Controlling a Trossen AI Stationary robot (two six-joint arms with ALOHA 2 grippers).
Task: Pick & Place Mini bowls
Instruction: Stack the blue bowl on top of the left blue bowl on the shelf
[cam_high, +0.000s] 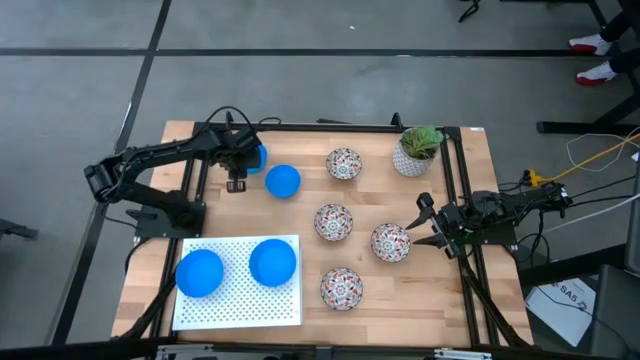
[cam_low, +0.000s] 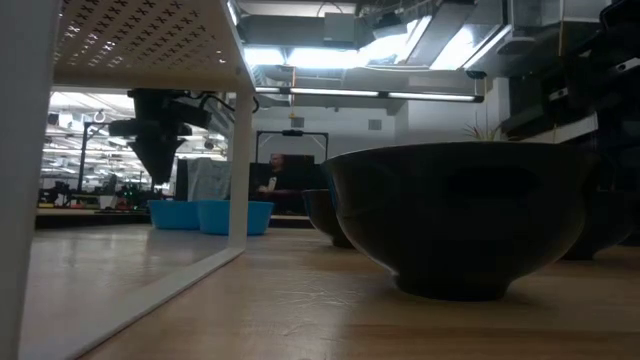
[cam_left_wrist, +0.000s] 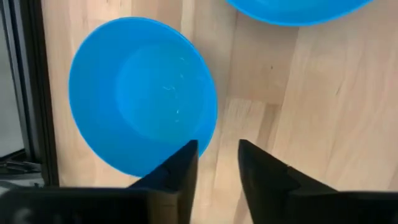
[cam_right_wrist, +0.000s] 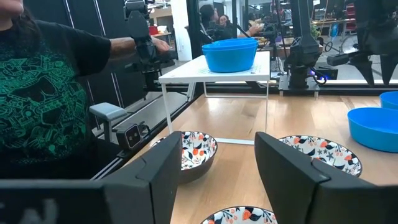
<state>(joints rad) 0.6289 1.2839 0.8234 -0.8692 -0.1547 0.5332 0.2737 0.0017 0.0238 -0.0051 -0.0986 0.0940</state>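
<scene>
Two blue mini bowls stand on the wood at the far left, one (cam_high: 257, 156) partly under my left gripper (cam_high: 237, 176) and one (cam_high: 283, 181) just to its right. In the left wrist view my left gripper (cam_left_wrist: 217, 148) is open, one finger over the near bowl's rim (cam_left_wrist: 202, 134) and bare wood between the fingers. In the low view it (cam_low: 160, 165) hangs clear above the blue bowl (cam_low: 175, 213). Two more blue bowls (cam_high: 199, 272) (cam_high: 272, 262) sit on a white rack (cam_high: 240, 305). Several patterned bowls (cam_high: 333, 221) stand mid-table. My right gripper (cam_high: 424, 226) waits open at the right.
A white pot with a green plant (cam_high: 415, 150) stands at the far right corner. The white perforated rack fills the near left. A patterned bowl (cam_high: 390, 242) sits just left of my right gripper (cam_right_wrist: 217, 180). A person in a dark green-printed shirt (cam_right_wrist: 37, 93) stands at the near side of the table.
</scene>
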